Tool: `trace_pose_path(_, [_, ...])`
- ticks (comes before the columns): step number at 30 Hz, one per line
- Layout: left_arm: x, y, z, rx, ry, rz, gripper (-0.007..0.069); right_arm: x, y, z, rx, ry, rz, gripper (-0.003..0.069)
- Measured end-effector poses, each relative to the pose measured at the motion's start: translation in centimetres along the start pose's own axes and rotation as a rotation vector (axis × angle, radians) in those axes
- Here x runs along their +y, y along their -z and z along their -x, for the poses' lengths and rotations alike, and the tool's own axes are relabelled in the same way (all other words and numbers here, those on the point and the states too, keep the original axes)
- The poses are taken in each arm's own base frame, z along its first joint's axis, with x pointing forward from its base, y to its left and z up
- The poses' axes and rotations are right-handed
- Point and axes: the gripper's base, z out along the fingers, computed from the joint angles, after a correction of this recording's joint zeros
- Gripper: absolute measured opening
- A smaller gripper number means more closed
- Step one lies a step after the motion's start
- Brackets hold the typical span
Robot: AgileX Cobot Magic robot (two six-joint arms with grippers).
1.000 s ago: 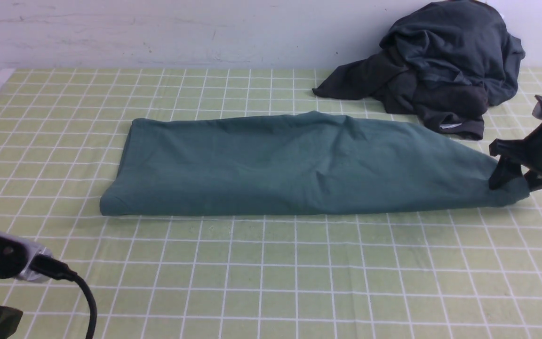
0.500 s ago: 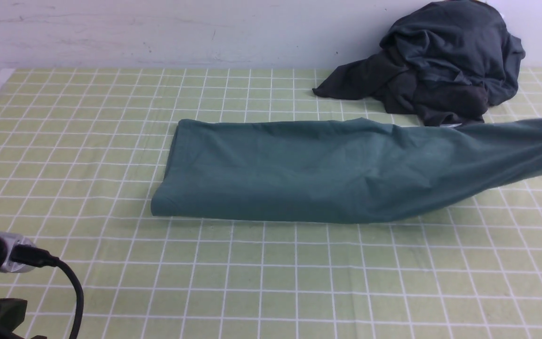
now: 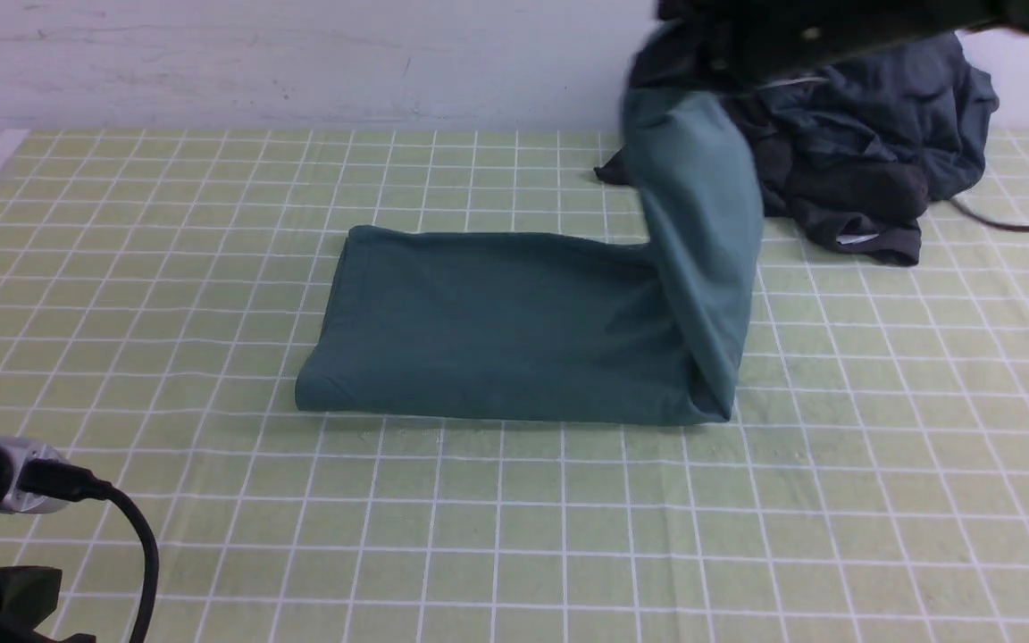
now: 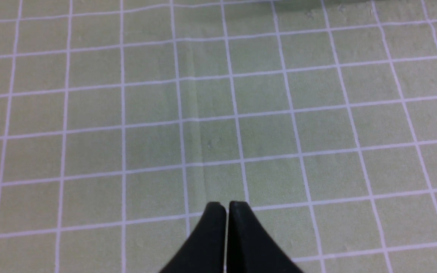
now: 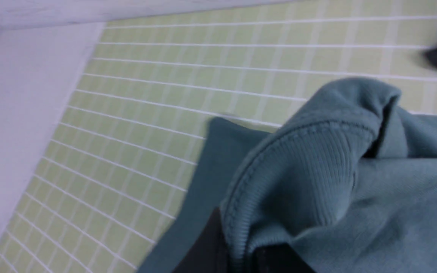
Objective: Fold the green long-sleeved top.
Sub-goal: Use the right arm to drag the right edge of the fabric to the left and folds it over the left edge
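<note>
The green long-sleeved top (image 3: 497,321) lies as a long folded band on the checked green cloth (image 3: 514,518). Its right end stands up off the table, lifted into a tall flap (image 3: 698,205). My right gripper (image 3: 702,62) hangs above that flap, blurred, and is shut on the top's ribbed edge (image 5: 302,167). In the right wrist view the dark fingers (image 5: 207,250) pinch this ribbing at the right gripper (image 5: 241,258). My left gripper (image 4: 227,206) is shut and empty, low over bare checked cloth near the front left, away from the top.
A heap of dark charcoal garments (image 3: 872,152) sits at the back right against the white wall (image 3: 300,62), just behind the raised flap. A black cable (image 3: 1015,223) trails at the right edge. My left arm's wrist and cable (image 3: 50,487) occupy the front left corner.
My right gripper shut on the top's right end, pulled it rightward, then lifted it up and back to the left. The whole top slid to the right. The left arm barely moved.
</note>
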Motion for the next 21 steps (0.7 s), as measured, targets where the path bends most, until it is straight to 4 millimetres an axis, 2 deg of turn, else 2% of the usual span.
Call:
trace_pose_path(1, [0.0, 0.0, 0.0, 0.0, 0.0, 0.0, -0.0003, 1.3, -2.0, -0.9, -0.018, 0.007, 0.032, 0.0013])
trace_pose_path(2, [0.0, 0.0, 0.0, 0.0, 0.0, 0.0, -0.0003, 1.4, -2.4, -1.1, -0.019, 0.014, 0.032, 0.0013])
trace_pose_path(3, [0.0, 0.0, 0.0, 0.0, 0.001, -0.001, -0.0003, 2.5, -5.4, -2.8, -0.035, 0.015, 0.056, 0.0013])
trace_pose_path(4, [0.0, 0.0, 0.0, 0.0, 0.001, -0.001, -0.0003, 3.4, -7.5, -4.3, -0.034, 0.01, 0.074, 0.0013])
trace_pose_path(5, [0.0, 0.0, 0.0, 0.0, 0.001, -0.001, -0.0003, 3.4, -8.0, -4.7, -0.031, -0.001, 0.076, 0.0013])
trace_pose_path(8, [0.0, 0.0, 0.0, 0.0, 0.003, -0.003, -0.0003, 4.3, -12.3, -7.7, -0.017, -0.033, 0.099, 0.0021])
trace_pose_path(11, [0.0, 0.0, 0.0, 0.0, 0.006, -0.005, -0.0003, 4.2, -14.7, -8.9, -0.004, -0.048, 0.121, 0.0057])
trace_pose_path(14, [-0.1, 0.0, 0.0, 0.002, 0.008, -0.006, -0.0003, 4.4, -16.4, -9.1, -0.002, -0.047, 0.164, 0.015])
trace_pose_path(15, [-0.1, 0.0, 0.0, 0.002, 0.009, -0.007, -0.0003, 4.5, -16.6, -9.0, 0.0, -0.041, 0.177, 0.0185])
trace_pose_path(16, [-0.1, 0.0, 0.0, 0.002, 0.009, -0.007, -0.0003, 4.5, -16.6, -9.0, 0.0, -0.041, 0.177, 0.0185])
trace_pose_path(18, [-0.1, 0.0, 0.0, 0.002, 0.009, -0.007, -0.0003, 5.1, -16.6, -8.7, 0.004, -0.013, 0.206, 0.0258])
trace_pose_path(21, [-0.1, 0.0, 0.0, 0.001, 0.012, -0.01, -0.0003, 5.2, -16.5, -8.5, 0.005, 0.027, 0.201, 0.0278])
